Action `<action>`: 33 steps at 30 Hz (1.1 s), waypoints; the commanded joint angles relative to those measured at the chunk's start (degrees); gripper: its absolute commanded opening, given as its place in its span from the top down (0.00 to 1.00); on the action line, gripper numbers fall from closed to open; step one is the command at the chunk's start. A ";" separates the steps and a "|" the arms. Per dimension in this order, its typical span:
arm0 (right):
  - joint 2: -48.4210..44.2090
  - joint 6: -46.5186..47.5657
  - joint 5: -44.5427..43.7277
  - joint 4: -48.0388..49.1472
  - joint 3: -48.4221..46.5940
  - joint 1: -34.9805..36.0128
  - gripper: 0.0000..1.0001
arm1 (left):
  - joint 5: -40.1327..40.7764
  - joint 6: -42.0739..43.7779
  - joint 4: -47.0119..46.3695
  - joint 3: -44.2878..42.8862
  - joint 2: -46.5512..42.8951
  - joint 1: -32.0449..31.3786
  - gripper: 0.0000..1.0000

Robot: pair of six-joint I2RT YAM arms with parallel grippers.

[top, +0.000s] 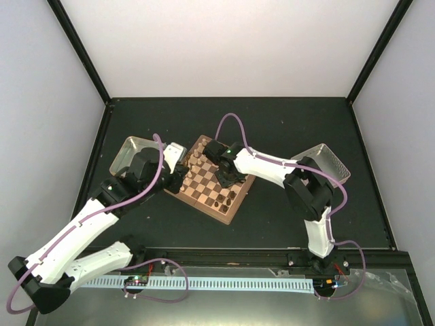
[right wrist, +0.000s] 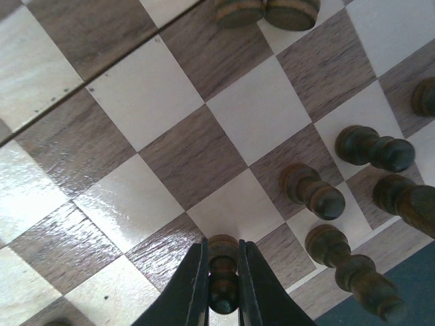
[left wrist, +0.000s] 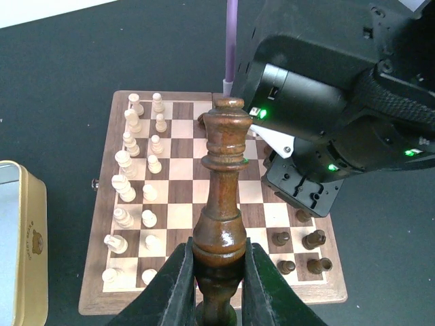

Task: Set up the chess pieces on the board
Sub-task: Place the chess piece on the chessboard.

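The board (top: 234, 204) lies tilted on the black table between my two arms. Cream chess pieces (left wrist: 125, 187) stand in two files along its left side, and a few dark ones (left wrist: 300, 248) stand at its near right. My left gripper (left wrist: 219, 272) is shut on a tall dark brown piece (left wrist: 222, 176), held upright above the board's left edge. My right gripper (right wrist: 222, 252) is shut on a small dark pawn (right wrist: 222, 268), low over a light square near several standing dark pieces (right wrist: 314, 192). From above, the right gripper (top: 225, 174) hangs over mid-board and the left gripper (top: 179, 165) is at its left edge.
A shallow metal tray (top: 128, 151) sits left of the board behind my left arm, and another tray (top: 329, 161) sits to the right. In the left wrist view the right arm's black wrist (left wrist: 319, 122) hangs over the board's far right, and a tin's rim (left wrist: 34, 251) shows at far left.
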State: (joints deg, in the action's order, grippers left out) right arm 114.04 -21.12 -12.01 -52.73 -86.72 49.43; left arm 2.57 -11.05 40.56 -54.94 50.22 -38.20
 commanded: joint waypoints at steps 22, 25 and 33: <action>0.91 -0.44 -2.56 2.62 -1.29 -0.69 0.75 | -0.96 -0.22 -1.08 -0.26 0.30 0.49 0.88; -2.10 -1.11 -2.12 3.37 -1.43 -0.84 0.67 | -0.99 -0.20 -1.12 -0.49 0.45 0.49 0.88; -12.06 -2.97 5.73 10.11 2.76 -3.80 0.62 | -2.48 -0.43 -1.05 -1.65 1.61 0.51 0.88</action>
State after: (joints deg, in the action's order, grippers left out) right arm 109.06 -22.55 -10.22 -47.53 -86.17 47.48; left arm 1.87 -11.16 40.53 -54.94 51.29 -38.20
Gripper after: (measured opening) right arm 0.380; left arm 0.161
